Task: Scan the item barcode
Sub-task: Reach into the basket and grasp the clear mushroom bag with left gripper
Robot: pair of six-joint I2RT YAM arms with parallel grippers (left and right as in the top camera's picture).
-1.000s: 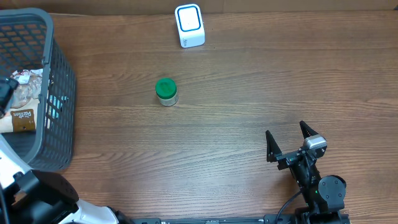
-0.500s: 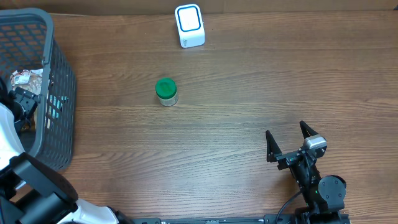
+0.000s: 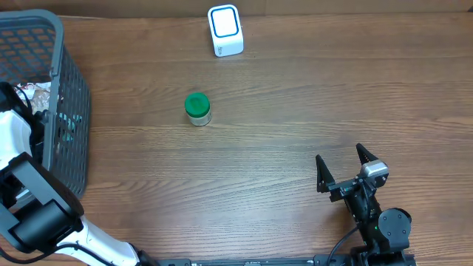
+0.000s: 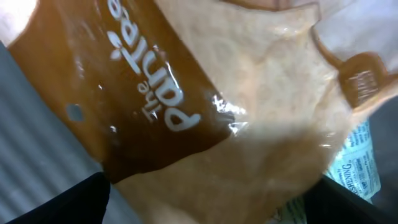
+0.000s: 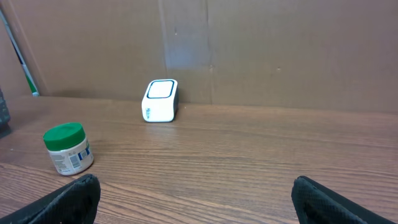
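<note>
Pantree snack bag (image 4: 236,124), brown band with white lettering over a clear window of pale contents, fills my left wrist camera as it lies inside the dark grey mesh basket (image 3: 70,111) at the far left edge of the table (image 3: 295,96). My left tool (image 4: 208,196) hangs right over the bag, its two dark fingertips (image 4: 68,196) spread wide at the bottom corners of the view with the bag between them. The jaws are released, and I cannot tell whether either fingertip touches the wrapper. A white packet with teal print (image 4: 360,162) peeks out beside the bag at the right. From overhead, my left arm reaches down into the basket and hides most of what lies there. The white barcode scanner (image 3: 225,30) with its blue-ringed face stands upright at the far edge of the table, well apart from the basket. A small jar with a green lid (image 3: 197,108) stands upright nearer the middle. My right tool (image 3: 341,155) waits low at the near right of the table, jaws fully spread and holding nothing, facing the scanner and jar.
</note>
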